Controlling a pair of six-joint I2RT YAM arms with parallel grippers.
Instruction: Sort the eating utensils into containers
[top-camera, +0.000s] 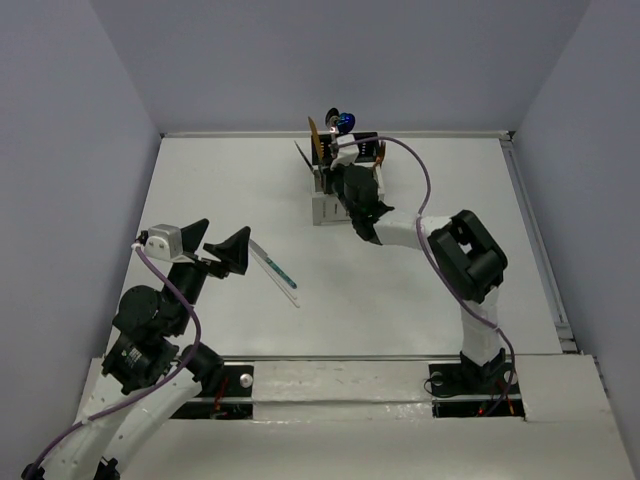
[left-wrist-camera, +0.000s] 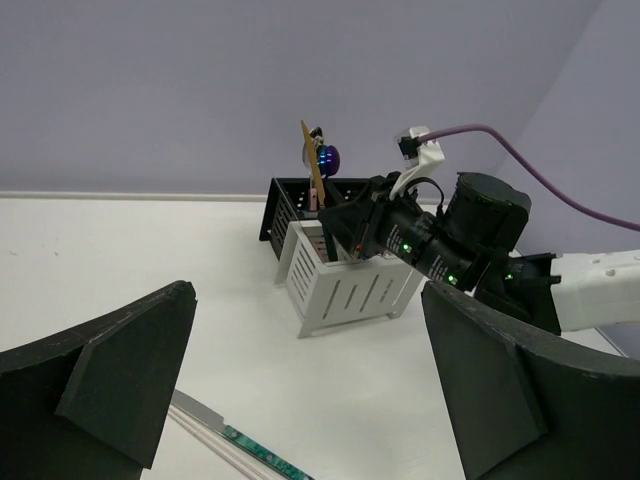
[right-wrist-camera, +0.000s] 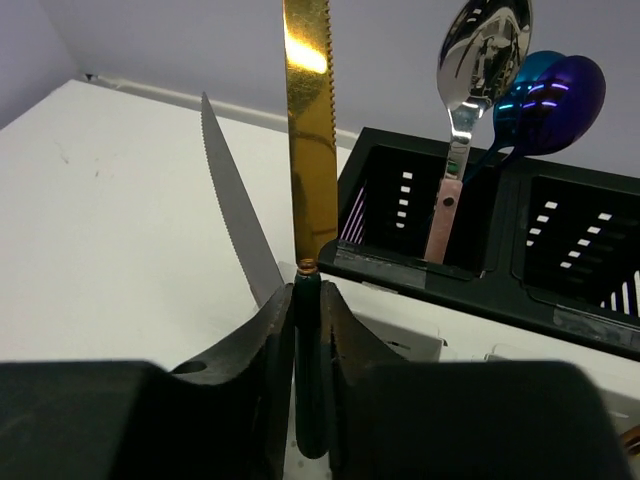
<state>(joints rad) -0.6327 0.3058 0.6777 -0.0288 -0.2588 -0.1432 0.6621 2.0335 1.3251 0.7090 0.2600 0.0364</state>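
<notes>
The containers (top-camera: 328, 207) stand at the table's far middle, white slotted boxes in front and black ones (right-wrist-camera: 470, 280) behind. My right gripper (right-wrist-camera: 308, 330) hangs over a white box (left-wrist-camera: 350, 290), shut on the dark handle of a gold-bladed knife (right-wrist-camera: 310, 140) held upright. Beside it a silver serrated knife (right-wrist-camera: 235, 215) stands in the same box. A pink-handled silver spoon (right-wrist-camera: 470, 70) and a blue spoon (right-wrist-camera: 555, 95) stand in the black box. A teal-handled knife (top-camera: 275, 268) lies flat on the table. My left gripper (top-camera: 228, 252) hovers open just left of it, empty.
A pale slim stick lies alongside the teal-handled knife (left-wrist-camera: 245, 445). Grey walls close in the white table (top-camera: 200, 180) on three sides. The right arm (top-camera: 465, 255) reaches across the right half toward the caddy.
</notes>
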